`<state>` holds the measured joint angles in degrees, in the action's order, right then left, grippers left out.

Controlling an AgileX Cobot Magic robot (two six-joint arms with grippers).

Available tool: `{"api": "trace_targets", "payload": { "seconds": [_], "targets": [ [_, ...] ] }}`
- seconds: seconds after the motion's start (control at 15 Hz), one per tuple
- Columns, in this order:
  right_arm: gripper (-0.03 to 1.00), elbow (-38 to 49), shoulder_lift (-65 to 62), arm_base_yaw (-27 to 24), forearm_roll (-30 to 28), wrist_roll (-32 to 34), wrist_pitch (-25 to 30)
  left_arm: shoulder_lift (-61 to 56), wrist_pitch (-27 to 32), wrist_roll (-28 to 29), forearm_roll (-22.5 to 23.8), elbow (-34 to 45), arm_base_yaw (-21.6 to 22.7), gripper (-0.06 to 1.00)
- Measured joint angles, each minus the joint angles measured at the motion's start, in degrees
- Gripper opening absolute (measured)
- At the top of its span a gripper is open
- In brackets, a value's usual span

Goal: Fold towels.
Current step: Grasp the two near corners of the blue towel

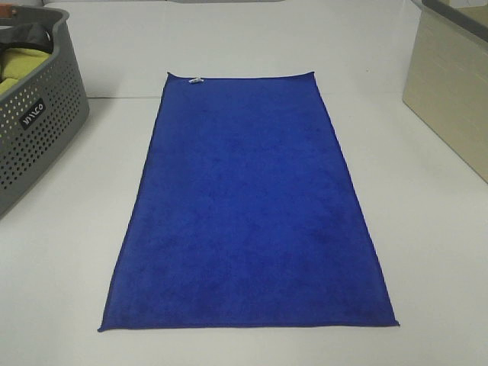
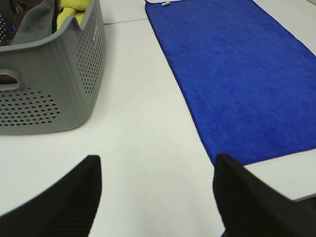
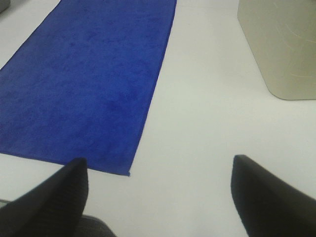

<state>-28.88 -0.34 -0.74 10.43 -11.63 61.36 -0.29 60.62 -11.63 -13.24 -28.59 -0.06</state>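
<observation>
1. Noting risks first. The royal-blue towel [image 1: 248,206] is plush and lies flat on the smooth white counter [image 1: 427,252]. A pinch at a corner may catch only the stitched hem, or push the cloth along instead of lifting it.
2. If the two near corners are taken at unequal heights, the fold will likely run skewed. The edges would then miss the far short edge, where the white tag [image 1: 196,80] sits.
3. Descending too low could jam fingertips into the counter; too high and they would close on nothing.
4. The grey perforated basket [image 1: 38,130], holding a yellow-green cloth [image 1: 15,69], stands near the towel's left long edge. A beige bin [image 1: 450,91] stands off the right edge. A wide swing of either arm could strike them.
5. State: my left end effector [image 2: 157,163] has its jaws wide apart, with nothing between them. My right end effector [image 3: 159,160] is the same.
6. Position: the towel is spread unfolded mid-counter, its long axis running away from me.
   - Its near left corner lies close by one left fingertip, not gripped.
   - Its near right corner shows between my right fingers, nearer the towel-side one and untouched.
   - Neither end effector appears in the high view.
</observation>
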Motion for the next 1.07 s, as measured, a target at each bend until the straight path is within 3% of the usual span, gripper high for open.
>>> {"api": "trace_targets", "payload": {
  "seconds": [1.07],
  "targets": [
    [0.76,0.0,0.0,0.0,0.0,0.0,0.0,0.0,0.0,0.0,0.0,0.0,0.0,0.63]
  ]
}}
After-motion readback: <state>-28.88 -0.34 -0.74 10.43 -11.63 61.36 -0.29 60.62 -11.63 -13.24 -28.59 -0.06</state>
